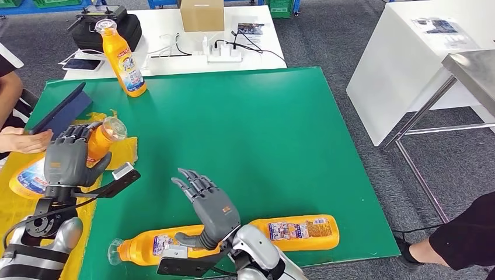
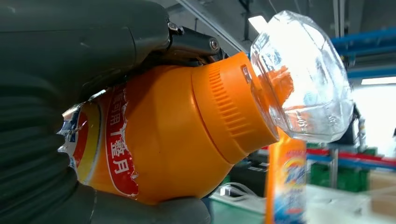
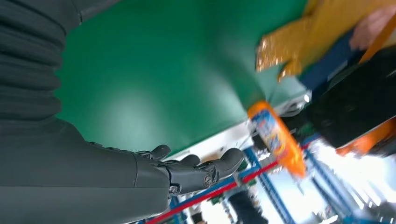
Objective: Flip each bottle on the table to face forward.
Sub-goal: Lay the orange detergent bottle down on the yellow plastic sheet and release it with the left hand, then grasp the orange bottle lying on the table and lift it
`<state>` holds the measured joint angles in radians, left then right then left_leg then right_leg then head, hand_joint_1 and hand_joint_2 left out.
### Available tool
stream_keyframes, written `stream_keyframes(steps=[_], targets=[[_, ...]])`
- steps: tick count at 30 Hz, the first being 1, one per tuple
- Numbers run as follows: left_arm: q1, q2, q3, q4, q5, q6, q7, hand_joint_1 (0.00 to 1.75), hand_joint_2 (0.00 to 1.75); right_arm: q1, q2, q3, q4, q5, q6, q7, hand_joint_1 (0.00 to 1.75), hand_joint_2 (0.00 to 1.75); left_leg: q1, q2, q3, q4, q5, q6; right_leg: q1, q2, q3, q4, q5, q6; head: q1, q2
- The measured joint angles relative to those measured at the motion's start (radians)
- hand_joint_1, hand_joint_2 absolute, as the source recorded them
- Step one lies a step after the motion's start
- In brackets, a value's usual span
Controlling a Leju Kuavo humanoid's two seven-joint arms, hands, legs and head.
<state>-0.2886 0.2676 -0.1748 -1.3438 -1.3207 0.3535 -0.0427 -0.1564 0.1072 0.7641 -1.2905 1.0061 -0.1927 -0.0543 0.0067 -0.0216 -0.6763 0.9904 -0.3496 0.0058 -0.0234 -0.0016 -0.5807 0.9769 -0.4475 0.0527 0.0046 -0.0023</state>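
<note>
An orange bottle (image 1: 93,143) is grasped by the left hand (image 1: 69,160) over the yellow cloth (image 1: 125,153) at the left edge of the green table (image 1: 262,134), its clear cap (image 2: 303,77) tilted up and away. The right hand (image 1: 209,205) is held with fingers spread and nothing in it above the near edge, where two bottles lie flat: one (image 1: 149,246) partly beneath it, another (image 1: 303,230) just beside. An upright bottle (image 1: 124,58) stands at the far-left corner. A person's hand (image 1: 26,140) and a dark tablet (image 1: 64,111) are seen at the left edge, close to the held bottle.
</note>
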Motion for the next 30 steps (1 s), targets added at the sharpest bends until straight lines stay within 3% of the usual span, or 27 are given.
stream_keyframes(steps=[6,13,17,24,29,30], targets=[[-0.018,0.005,-0.005,0.081,-0.02,0.006,0.008,1.75,1.75,-0.028,-0.002,0.038,0.062,0.002,0.002,0.005,0.0,1.75,0.0,0.0,0.0,0.0,0.0,0.0,0.0,0.0,0.006,0.0,0.001,0.0,0.0,0.0],[-0.08,0.002,-0.07,0.258,-0.188,-0.021,0.074,1.73,1.75,-0.066,0.008,0.1,0.139,-0.028,0.082,0.014,0.0,1.75,0.0,0.001,0.0,0.0,0.0,0.0,0.0,0.0,0.0,0.0,0.001,0.0,0.0,0.0],[-0.126,-0.02,-0.101,0.371,-0.188,-0.026,0.095,0.0,1.75,-0.082,0.024,0.13,0.196,-0.046,0.104,0.013,0.0,1.75,0.0,0.0,0.0,0.0,0.0,0.0,0.0,0.0,0.0,0.0,0.001,0.0,0.0,0.0],[-0.139,-0.027,-0.107,0.402,-0.187,-0.029,0.103,0.0,1.75,-0.086,0.03,0.138,0.213,-0.05,0.106,0.014,0.0,1.75,0.0,0.0,0.0,0.0,0.0,0.0,0.0,0.0,0.001,0.0,0.001,0.0,0.0,0.0],[-0.228,-0.099,-0.131,0.647,-0.164,-0.023,0.14,0.0,1.75,-0.128,0.073,0.185,0.368,-0.066,0.122,0.024,0.0,1.75,0.0,0.001,-0.001,0.0,0.001,0.0,0.0,0.0,0.008,0.0,0.001,0.001,0.0,0.0],[-0.243,-0.111,-0.134,0.688,-0.16,-0.022,0.141,0.0,1.31,-0.137,0.079,0.193,0.396,-0.067,0.128,0.026,0.0,1.75,0.0,0.001,-0.001,0.0,0.001,0.0,0.0,0.0,0.008,0.0,0.001,0.001,0.0,0.0]])
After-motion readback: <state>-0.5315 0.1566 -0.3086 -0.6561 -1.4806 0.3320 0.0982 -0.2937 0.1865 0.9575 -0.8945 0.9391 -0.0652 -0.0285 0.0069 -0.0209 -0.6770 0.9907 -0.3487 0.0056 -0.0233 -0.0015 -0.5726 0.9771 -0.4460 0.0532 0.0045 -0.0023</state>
